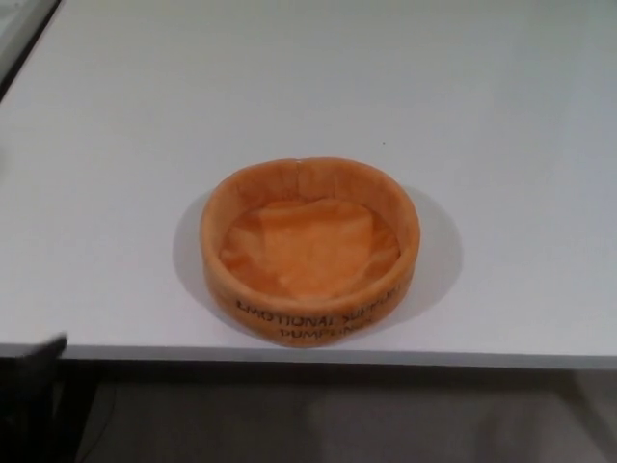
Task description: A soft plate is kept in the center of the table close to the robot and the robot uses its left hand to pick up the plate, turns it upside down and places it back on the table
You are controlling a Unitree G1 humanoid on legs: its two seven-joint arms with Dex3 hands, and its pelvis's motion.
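An orange soft plate (308,249) with a raised rim sits upright, open side up, on the white table (308,87) near its front edge. Black lettering runs along its near wall. A dark tip of my left hand (43,355) shows at the lower left, at the table's front edge, well left of the plate and apart from it. Too little of it shows to tell how it stands. My right hand is out of the picture.
The table's front edge (308,359) runs across just below the plate, with dark floor beneath. The table's left edge (24,43) shows at the top left corner.
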